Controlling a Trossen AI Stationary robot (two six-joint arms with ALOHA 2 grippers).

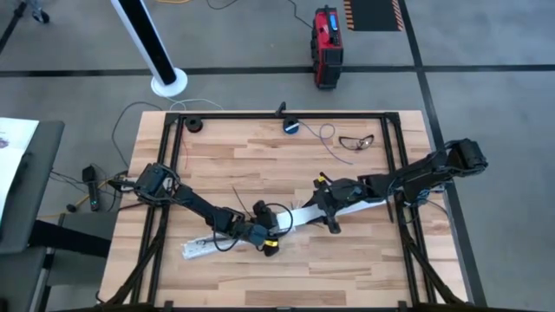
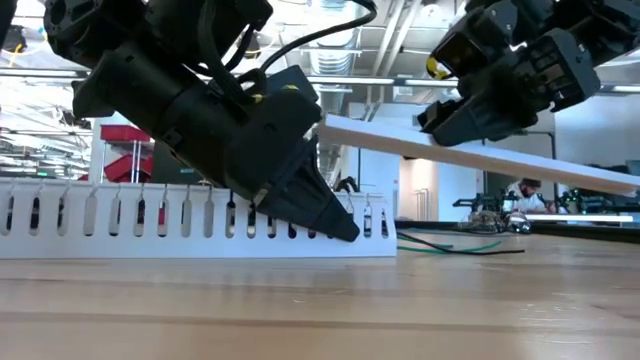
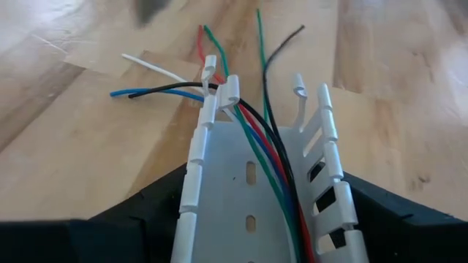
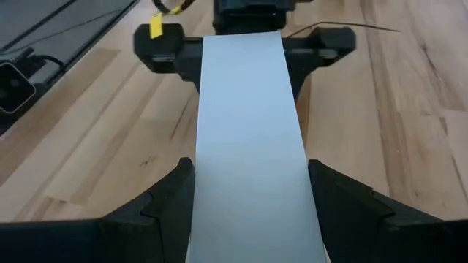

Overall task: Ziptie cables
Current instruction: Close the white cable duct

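The left gripper (image 1: pixel 263 236) is closed around a white slotted channel (image 3: pixel 248 197) low on the table (image 1: pixel 347 269); the cables (image 3: pixel 252 124) lie inside it, ends fanning out. Farther off, the right gripper (image 1: pixel 328 204) clamps a flat white strip (image 4: pixel 248 124).

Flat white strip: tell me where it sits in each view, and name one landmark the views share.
High view: the flat white strip lies right of centre, slanting between the two arms.
Low view: raised, slanting across the upper right.
Left wrist view: not in it.
Right wrist view: centre, running away between the fingers of the right gripper.
Shared landmark: the wooden table, seen in all four views.
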